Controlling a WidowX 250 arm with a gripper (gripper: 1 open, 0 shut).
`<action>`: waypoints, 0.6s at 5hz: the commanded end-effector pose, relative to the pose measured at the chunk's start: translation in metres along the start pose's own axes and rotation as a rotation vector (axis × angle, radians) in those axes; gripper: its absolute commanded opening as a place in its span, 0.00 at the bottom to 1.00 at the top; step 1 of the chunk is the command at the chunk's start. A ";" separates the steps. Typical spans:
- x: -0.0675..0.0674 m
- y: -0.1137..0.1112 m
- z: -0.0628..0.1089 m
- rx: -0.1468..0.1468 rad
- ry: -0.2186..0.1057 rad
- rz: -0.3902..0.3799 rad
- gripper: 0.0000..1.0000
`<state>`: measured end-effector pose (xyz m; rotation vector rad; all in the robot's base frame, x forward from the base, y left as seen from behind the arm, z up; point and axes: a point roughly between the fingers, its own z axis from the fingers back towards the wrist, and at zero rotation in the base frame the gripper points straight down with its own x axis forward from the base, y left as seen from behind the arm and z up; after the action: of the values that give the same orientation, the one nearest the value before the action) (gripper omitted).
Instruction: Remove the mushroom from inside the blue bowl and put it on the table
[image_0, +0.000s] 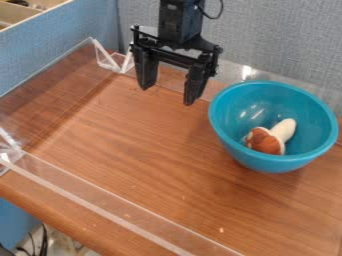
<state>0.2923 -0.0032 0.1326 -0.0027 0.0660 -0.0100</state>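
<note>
At the far left a low clear acrylic wall (54, 75) runs along the edge of the table (120, 150), whose reddish-brown wood grain lies bare across the whole left and middle of the view; further right, toward the back, the gripper (171, 88) hangs pointing down above the wood, its dark fingers (195, 85) clearly spread with open space between them, pinching nothing and touching nothing that can be seen; to the right of it, and apart from it, sits the blue bowl (310, 112), deep and glossy, and inside it, lying on its side near the bottom, is the mushroom (267, 137), orange-brown cap toward the left and front, cream stem pointing up to the right; so the task looks barely begun, the step in hand being the approach to the bowl; to do it well, I judge the gripper should travel right and toward the camera until it stands over the mushroom, keeping high enough to clear the near rim before it descends; the spread fingers should straddle the mushroom across its narrow width rather than along its length, since cap and stem lie slanted; the descent should be straight and gentle, because the curved, slick bowl wall could let the toy roll aside or the light bowl skid if a fingertip catches the rim; closing on the cap, the broadest part, seems the surer hold
</note>
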 end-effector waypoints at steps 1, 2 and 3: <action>0.006 -0.017 -0.004 -0.002 -0.002 -0.041 1.00; 0.017 -0.048 -0.012 -0.009 -0.005 -0.114 1.00; 0.031 -0.090 -0.023 -0.011 -0.017 -0.194 1.00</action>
<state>0.3121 -0.0956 0.0890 -0.0151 0.1146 -0.2246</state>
